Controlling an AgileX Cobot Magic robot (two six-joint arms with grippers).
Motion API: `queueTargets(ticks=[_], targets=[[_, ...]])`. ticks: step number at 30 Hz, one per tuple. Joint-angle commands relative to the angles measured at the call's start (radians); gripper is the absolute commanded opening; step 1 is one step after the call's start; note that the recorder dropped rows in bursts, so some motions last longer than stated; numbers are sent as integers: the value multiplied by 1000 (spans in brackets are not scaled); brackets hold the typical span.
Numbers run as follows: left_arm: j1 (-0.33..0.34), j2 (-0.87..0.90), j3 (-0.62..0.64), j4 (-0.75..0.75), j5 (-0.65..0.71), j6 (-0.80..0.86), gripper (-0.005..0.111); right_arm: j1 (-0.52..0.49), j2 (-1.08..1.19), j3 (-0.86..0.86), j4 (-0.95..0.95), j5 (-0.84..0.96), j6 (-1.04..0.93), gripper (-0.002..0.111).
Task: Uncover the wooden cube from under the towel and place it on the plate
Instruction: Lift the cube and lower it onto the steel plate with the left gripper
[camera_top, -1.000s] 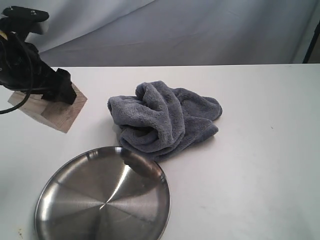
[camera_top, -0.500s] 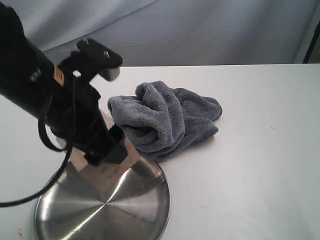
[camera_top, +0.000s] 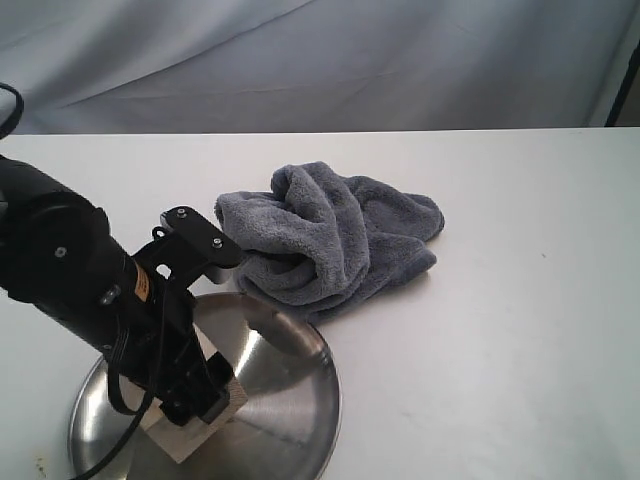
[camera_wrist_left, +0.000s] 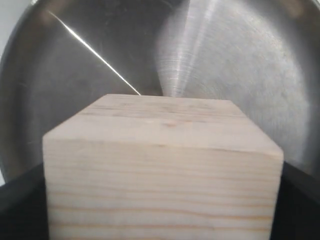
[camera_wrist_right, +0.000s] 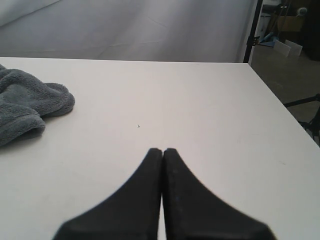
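Note:
The pale wooden cube (camera_top: 185, 437) with darker grain lines is held low over the left half of the shiny steel plate (camera_top: 285, 400). My left gripper (camera_top: 198, 402) is shut on it, and the black arm hides most of the block. In the left wrist view the cube (camera_wrist_left: 162, 165) fills the foreground, a dark finger hugs each side of it, and the plate (camera_wrist_left: 240, 60) lies behind. Whether the cube rests on the plate I cannot tell. The dark grey towel (camera_top: 330, 235) lies crumpled behind the plate. My right gripper (camera_wrist_right: 162, 150) is shut on nothing over bare table, with the towel (camera_wrist_right: 25, 107) off to one side.
The white table (camera_top: 500, 330) stretches to the right of the towel and plate. A grey cloth backdrop (camera_top: 350, 60) hangs behind it. The right wrist view shows the table's side edge (camera_wrist_right: 280, 100), with a black stand and clutter beyond it.
My left arm carried the cube from the table's far left, over the plate's rim, and has lowered it into the plate's left half. Towel and plate have not moved.

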Motion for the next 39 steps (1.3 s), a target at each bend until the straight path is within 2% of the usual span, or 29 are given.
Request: queueTargets(ticks=[1,11,14,16,19,24,34,39], targets=[[-5,21,1,-14,-48,-14,0,4,-7,2,3,-12,-5,0],[-5,61,1,-14,-123,-14,0,4,-7,2,3,-12,-5,0],[-5,61,1,-9,-116,-10,5,4,-7,2,3,-12,-5,0],[-5,61,1,-9,-113,-7,14,4,-7,2,3,-12,-5,0],[-5,61,1,-9,-108,-6,42,4,-7,2,3,-12,-5,0],[-5,61,1,-9,-100,-6,106,4,-7,2,3,-12,-5,0],[-5,61,1,-8,-93,-6,104,4,-7,2,3,-12,-5,0],[-5,38,-74,-8,107,-11,104,4,-7,2,3,-12,-5,0]])
